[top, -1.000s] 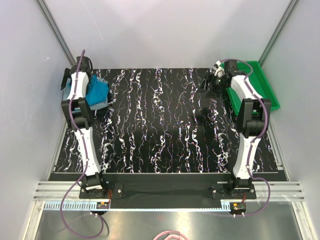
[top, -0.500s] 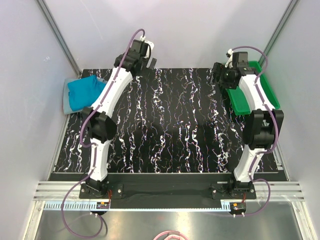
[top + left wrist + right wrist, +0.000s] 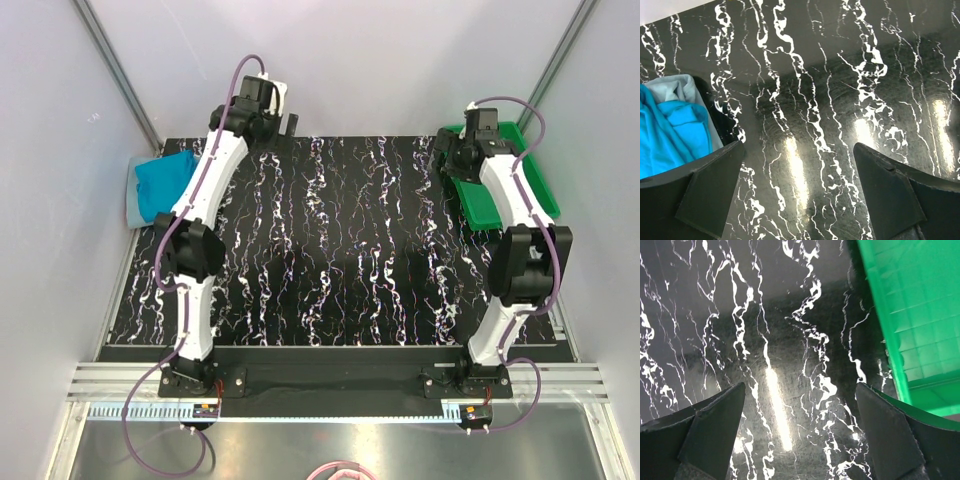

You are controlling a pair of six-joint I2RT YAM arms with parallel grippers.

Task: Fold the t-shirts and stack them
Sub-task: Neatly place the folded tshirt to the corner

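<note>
Much of the pale grey-blue t-shirt [image 3: 680,87] is lying hidden under the teal-blue t-shirt [image 3: 165,185], only a light margin showing along the pile's left and far sides, and in the left wrist view the pile is being cut off by the picture's edge and by a dark finger [image 3: 710,195]. Collars and sleeves are not making themselves out. The two shirts are sitting stacked at the far left corner of the black marbled table [image 3: 330,250], right at its left edge. The bundle is showing about as wide as it is long, so its long axis is hard to call; its sides are lying slightly askew to the table's edge. The left arm [image 3: 215,170] is standing stretched out to the far edge near the back wall [image 3: 350,60], well apart from the shirts, its left gripper [image 3: 799,147] hanging with jaws spread wide and gripping nothing above bare tabletop. The right arm [image 3: 515,190] is standing extended to the far right, the right gripper [image 3: 800,386] likewise gaping and holding nothing, hovering just beside the green tray [image 3: 910,315], whose inner rim is showing by its right finger.
</note>
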